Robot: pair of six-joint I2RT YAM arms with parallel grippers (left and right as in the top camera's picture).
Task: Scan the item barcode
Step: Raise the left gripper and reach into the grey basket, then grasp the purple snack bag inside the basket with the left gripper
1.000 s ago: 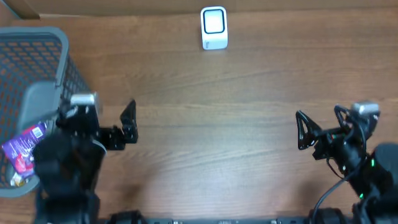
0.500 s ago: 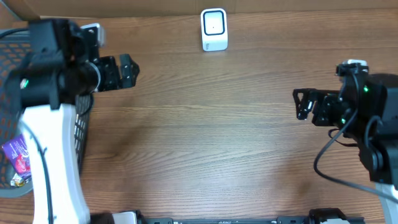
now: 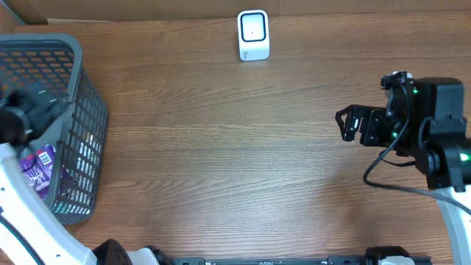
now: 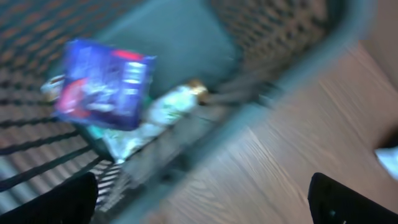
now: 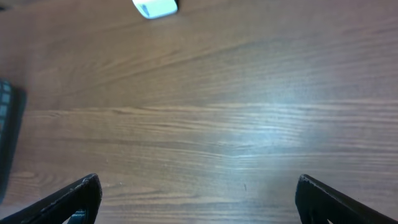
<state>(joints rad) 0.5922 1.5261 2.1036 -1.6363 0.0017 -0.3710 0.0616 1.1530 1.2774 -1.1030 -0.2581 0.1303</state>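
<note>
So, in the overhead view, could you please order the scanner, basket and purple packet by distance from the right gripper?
From the right gripper:
1. White scanner, table's far edge.
2. Grey basket, far left.
3. Purple packet, inside that basket.

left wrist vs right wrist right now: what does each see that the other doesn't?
Left wrist only: the inside of the grey basket, holding a purple packet and a pale gold-capped item beside it, all blurred.
Right wrist only: nothing clear.
Both: the white scanner, the wooden table, and each camera's own hand, left hand and right hand, open and holding nothing. A dark shape at the right wrist view's left edge may be the basket; can't tell.
</note>
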